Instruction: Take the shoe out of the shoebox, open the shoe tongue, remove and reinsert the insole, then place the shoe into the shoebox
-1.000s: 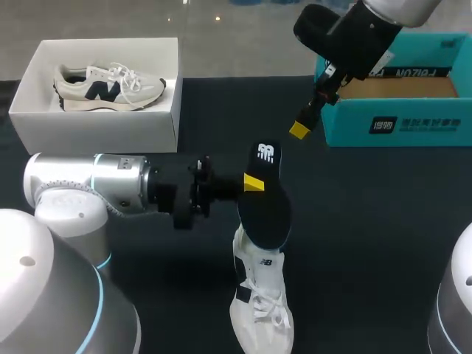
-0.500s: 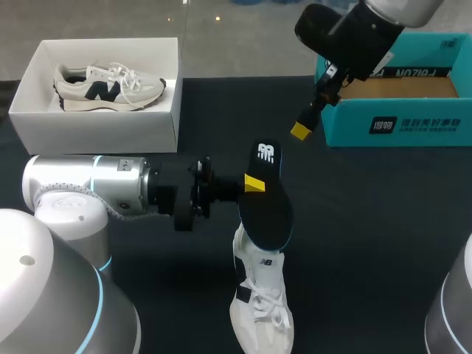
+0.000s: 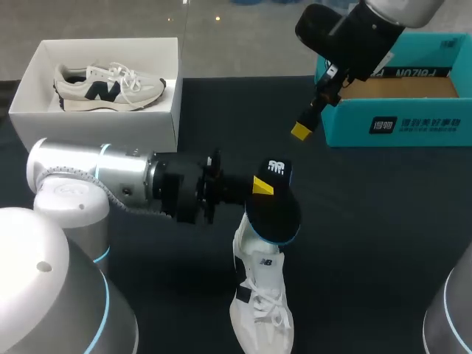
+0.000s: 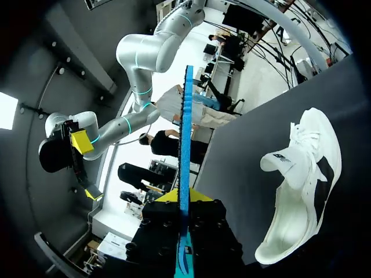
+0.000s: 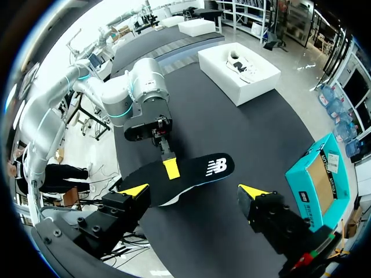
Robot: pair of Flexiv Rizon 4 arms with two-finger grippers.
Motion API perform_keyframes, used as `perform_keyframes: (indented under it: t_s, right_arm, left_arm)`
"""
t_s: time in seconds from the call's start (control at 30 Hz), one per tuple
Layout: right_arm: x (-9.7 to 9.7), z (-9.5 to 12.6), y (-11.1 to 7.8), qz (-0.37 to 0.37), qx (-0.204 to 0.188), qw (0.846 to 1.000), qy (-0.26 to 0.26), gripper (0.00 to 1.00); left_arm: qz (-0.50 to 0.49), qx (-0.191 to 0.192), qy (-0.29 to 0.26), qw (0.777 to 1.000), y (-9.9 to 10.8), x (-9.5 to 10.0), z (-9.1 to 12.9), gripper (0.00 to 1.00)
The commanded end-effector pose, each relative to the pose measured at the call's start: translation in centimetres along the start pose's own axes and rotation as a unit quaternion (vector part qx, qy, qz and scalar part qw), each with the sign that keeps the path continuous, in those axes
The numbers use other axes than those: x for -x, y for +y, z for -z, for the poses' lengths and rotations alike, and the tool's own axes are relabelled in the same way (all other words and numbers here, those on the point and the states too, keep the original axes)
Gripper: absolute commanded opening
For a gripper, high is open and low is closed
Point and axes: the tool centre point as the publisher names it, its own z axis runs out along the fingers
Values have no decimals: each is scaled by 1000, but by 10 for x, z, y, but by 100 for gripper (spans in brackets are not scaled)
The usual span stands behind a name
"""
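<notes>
Looking down from the head cam, the left hand [image 3: 263, 186] is clamped shut on the insole [image 3: 274, 206], one yellow tip on top of it and the other underneath. The wrist cam shows the insole edge-on, pinched right between the fingers. It's black on top with a white logo and has a blue edge. It hangs in the air just over the heel end of the white shoe [image 3: 259, 295], which lies on the dark desk [image 3: 369, 228] with its laces up and its toe toward the robot. The right hand [image 3: 301, 130] is up high near the teal shoebox [image 3: 398, 127], well apart from the insole. Its own cam shows both yellow tips spread wide with nothing between them, the insole and the left arm down on the desk side ahead of it. The teal shoebox sits open at the far right. A white box [image 3: 147, 122] at far left holds a second shoe [image 3: 110, 85], lying on its side.
</notes>
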Motion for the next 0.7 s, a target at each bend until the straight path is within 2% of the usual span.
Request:
perform_keyframes:
  t_s: [0.03,0.2,0.27,0.33,0.4,0.47,0.53,0.7]
  right_arm:
    - [1,-1,2,-1,-2,1000,0,100]
    - [1,-1,2,-1,-2,1000,0,100]
    - [1,-1,2,-1,-2,1000,0,100]
    - [1,-1,2,-1,-2,1000,0,100]
    - [1,-1,2,-1,-2,1000,0,100]
    - [1,-1,2,-1,-2,1000,0,100]
    - [1,-1,2,-1,-2,1000,0,100]
    - [1,-1,2,-1,-2,1000,0,100]
  left_arm:
    - [159,-47,61,984,-4,9,12,0]
    - [243,-76,84,963,-6,10,18,0]
    - [251,-70,96,961,-9,7,18,0]
    - [267,-81,102,955,-12,5,20,0]
    - [271,-80,95,954,-15,3,21,0]
    - [264,-97,94,955,-18,3,23,0]
    - [206,-104,59,971,-21,1,25,0]
    - [206,-104,59,971,-21,1,25,0]
